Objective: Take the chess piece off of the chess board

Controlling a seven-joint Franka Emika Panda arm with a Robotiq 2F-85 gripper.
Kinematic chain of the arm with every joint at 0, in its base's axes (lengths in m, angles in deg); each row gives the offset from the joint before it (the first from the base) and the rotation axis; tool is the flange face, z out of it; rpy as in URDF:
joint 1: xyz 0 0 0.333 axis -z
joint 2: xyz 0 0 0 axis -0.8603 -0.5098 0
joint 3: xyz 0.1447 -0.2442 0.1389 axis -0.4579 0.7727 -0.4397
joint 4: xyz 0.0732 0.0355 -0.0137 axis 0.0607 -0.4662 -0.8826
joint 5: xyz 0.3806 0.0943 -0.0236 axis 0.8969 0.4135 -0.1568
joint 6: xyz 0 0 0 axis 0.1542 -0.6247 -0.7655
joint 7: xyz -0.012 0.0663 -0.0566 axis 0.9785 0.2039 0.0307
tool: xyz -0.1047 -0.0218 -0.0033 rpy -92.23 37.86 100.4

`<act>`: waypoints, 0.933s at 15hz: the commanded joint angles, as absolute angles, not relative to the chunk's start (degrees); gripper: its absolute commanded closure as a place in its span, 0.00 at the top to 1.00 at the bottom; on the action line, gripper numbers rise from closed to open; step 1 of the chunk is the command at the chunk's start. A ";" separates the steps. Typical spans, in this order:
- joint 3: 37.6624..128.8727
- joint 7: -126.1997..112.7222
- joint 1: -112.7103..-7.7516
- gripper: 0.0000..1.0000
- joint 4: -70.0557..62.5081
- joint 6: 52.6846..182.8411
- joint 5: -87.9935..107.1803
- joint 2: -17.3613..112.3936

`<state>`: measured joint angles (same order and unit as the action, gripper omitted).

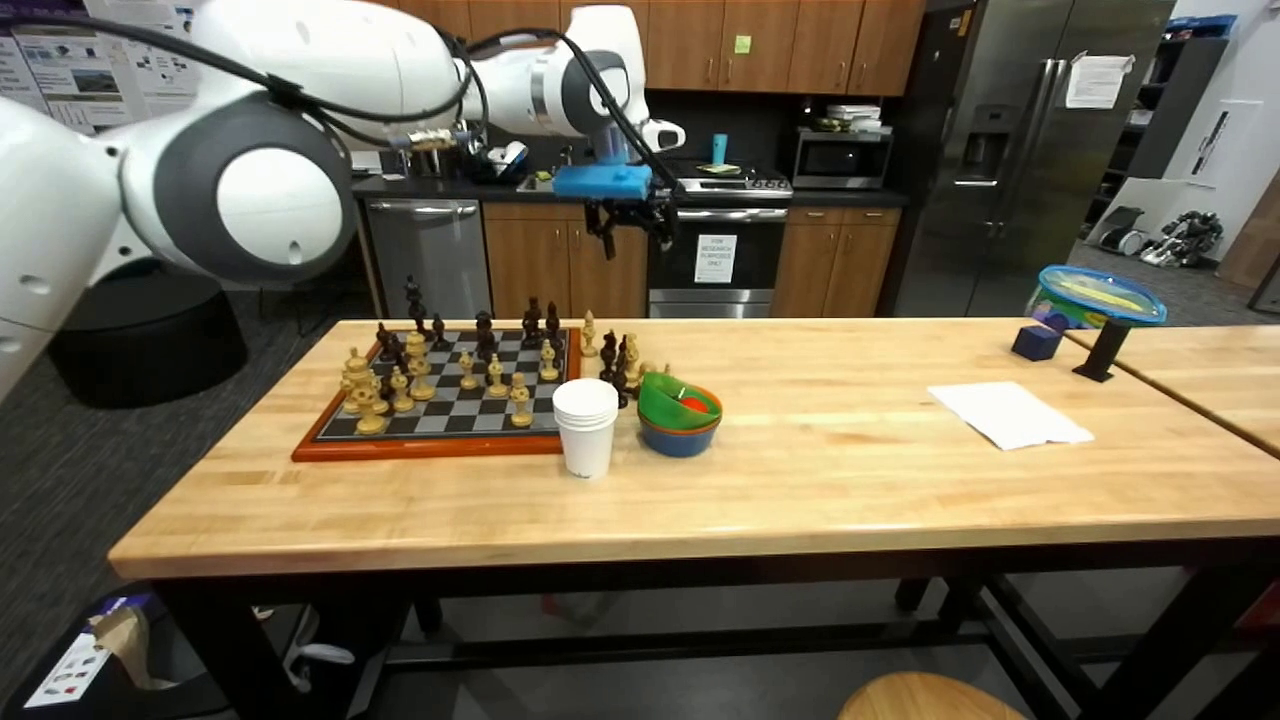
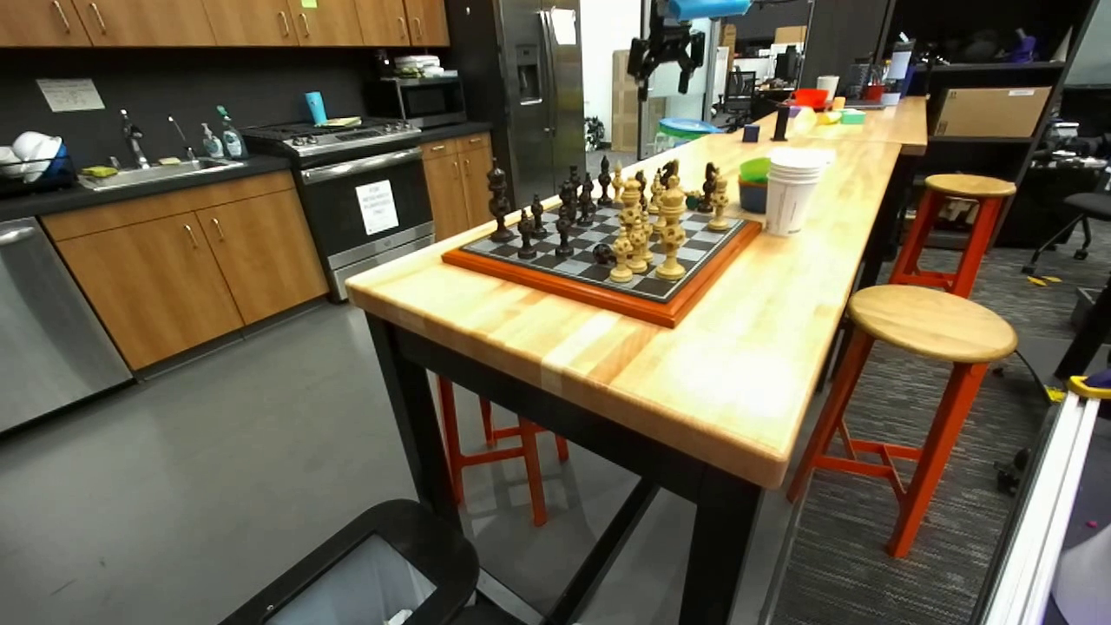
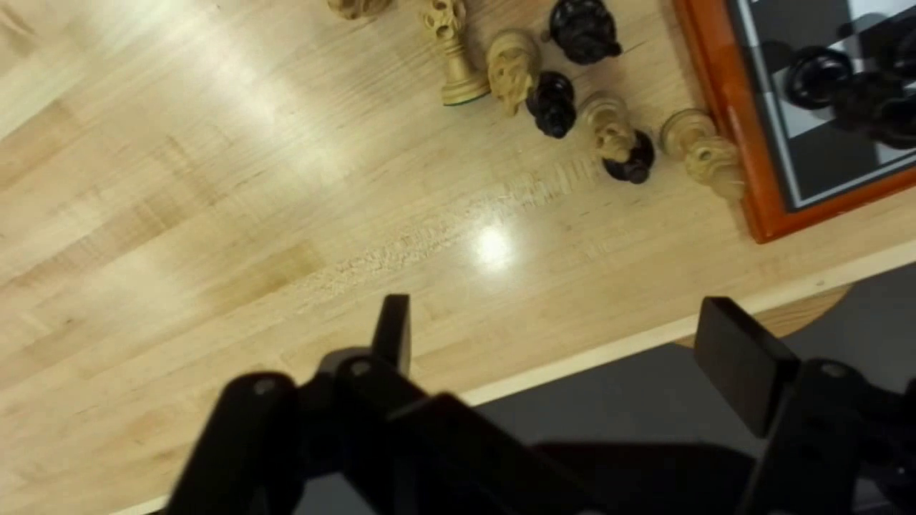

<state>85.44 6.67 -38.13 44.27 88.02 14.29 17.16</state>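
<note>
Two fingers (image 3: 741, 365), spread wide with nothing between them: that was the gripper (image 3: 554, 336), hanging well above the table (image 1: 850, 480) and out near its edge. My guess was it needed a sideways move before going down, because a straight drop looked like a good way to clip the edge or just pinch air.

Next out was a bunch of loose pieces (image 3: 552, 104) just beside the board (image 1: 430, 448), with one sideways piece (image 3: 458, 64) lying among them. Those were already off the board, so grabbing one would've missed the point, and a low swing across would probably have bowled a few over.

The board lay flat on the table with plenty of standing pieces (image 1: 467, 372) on it, and nothing told me which one was meant. The pale cluster (image 2: 639, 247) was packed pretty tight, so wide fingers in there could easily have toppled neighbours. The lone piece (image 1: 521, 400) near the cups (image 1: 586, 440) looked roomier, if that one counted. Catch was, the cups were a light-looking stack just beside the board, with the bowls (image 1: 678, 440) near them, so a sloppy low exit that way could have sent the lot flying
</note>
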 commanded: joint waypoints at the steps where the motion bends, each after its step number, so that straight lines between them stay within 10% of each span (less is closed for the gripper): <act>1: 84.04 9.75 -38.89 1.00 33.01 84.72 14.80 28.53; 14: 81.97 6.06 -43.58 1.00 -1.17 80.77 14.13 60.48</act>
<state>82.27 8.22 -42.70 10.17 80.11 14.31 51.09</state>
